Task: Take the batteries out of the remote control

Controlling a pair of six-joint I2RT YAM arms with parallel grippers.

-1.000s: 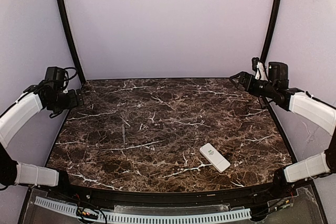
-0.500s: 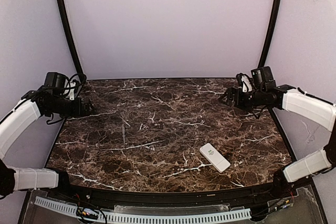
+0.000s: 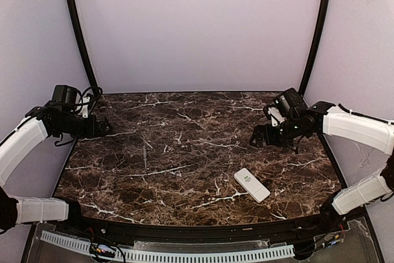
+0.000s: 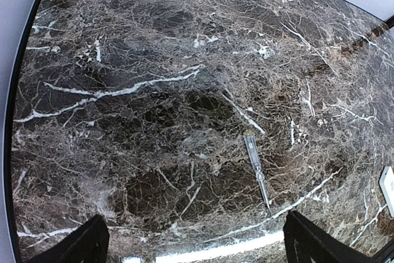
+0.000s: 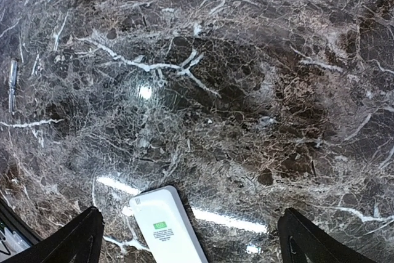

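The white remote control lies flat on the marble table at the front right, with its printed side up. It also shows in the right wrist view, and at the right edge of the left wrist view. No batteries are in view. My right gripper is open and empty, and hovers above the table behind the remote. My left gripper is open and empty, above the far left of the table.
A slim clear pen-like tool lies on the table left of centre; it shows in the left wrist view and the right wrist view. Black frame posts stand at the back corners.
My right arm has swung from the back right corner forward and left, lowering over the table behind the remote. My left gripper has shifted slightly right. The remote has not moved.
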